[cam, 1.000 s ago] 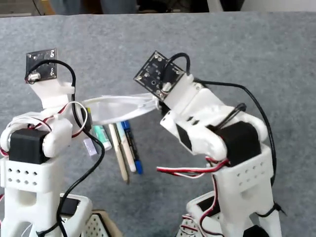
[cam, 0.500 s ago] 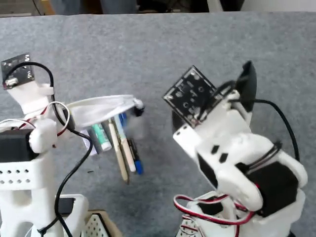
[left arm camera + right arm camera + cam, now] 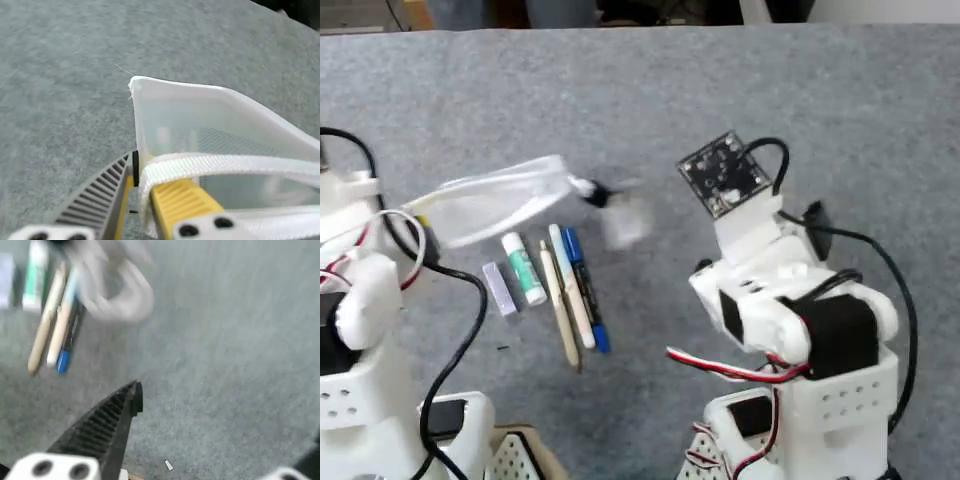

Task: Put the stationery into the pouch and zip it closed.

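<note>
My left gripper (image 3: 139, 172) is shut on one end of the white see-through pouch (image 3: 500, 205), holding it above the table. The pouch's free end with the dark zip pull (image 3: 595, 191) points toward the right arm. Beneath the pouch, on the grey cloth, lie a lilac eraser (image 3: 500, 288), a green glue stick (image 3: 523, 268), a wooden pencil (image 3: 560, 312), a white pen (image 3: 571, 288) and a blue pen (image 3: 586, 292). My right gripper (image 3: 225, 415) is open with nothing in it, off to the right of the pens (image 3: 62, 327) and the pouch (image 3: 120, 290).
Grey cloth (image 3: 650, 90) covers the table, with open room behind and to the right of the stationery. Both arm bases stand at the near edge, and the right arm's body (image 3: 800, 320) sits close to the pens.
The right gripper let go of the pouch's free end and drew back to the right. The left arm pulled the pouch leftward and up, uncovering the stationery.
</note>
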Motion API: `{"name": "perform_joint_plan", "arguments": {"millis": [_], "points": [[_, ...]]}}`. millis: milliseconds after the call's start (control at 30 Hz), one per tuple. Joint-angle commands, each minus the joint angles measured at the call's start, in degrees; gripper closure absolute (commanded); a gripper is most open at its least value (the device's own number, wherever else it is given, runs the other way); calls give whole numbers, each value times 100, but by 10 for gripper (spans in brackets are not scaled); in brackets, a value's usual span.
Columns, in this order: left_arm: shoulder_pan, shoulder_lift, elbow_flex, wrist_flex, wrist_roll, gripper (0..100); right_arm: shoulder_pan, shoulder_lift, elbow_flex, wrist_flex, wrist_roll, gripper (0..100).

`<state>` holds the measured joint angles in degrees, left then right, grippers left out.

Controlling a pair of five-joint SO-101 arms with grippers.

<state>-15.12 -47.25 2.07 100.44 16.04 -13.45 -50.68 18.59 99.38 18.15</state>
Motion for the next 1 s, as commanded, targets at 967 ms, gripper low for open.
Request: {"name": "perform_joint_plan", "arguments": {"millis": [967], "points": [[-2053,-62,1376,-396,53,972,-2576,4382,400,-2664,633,613]]}}
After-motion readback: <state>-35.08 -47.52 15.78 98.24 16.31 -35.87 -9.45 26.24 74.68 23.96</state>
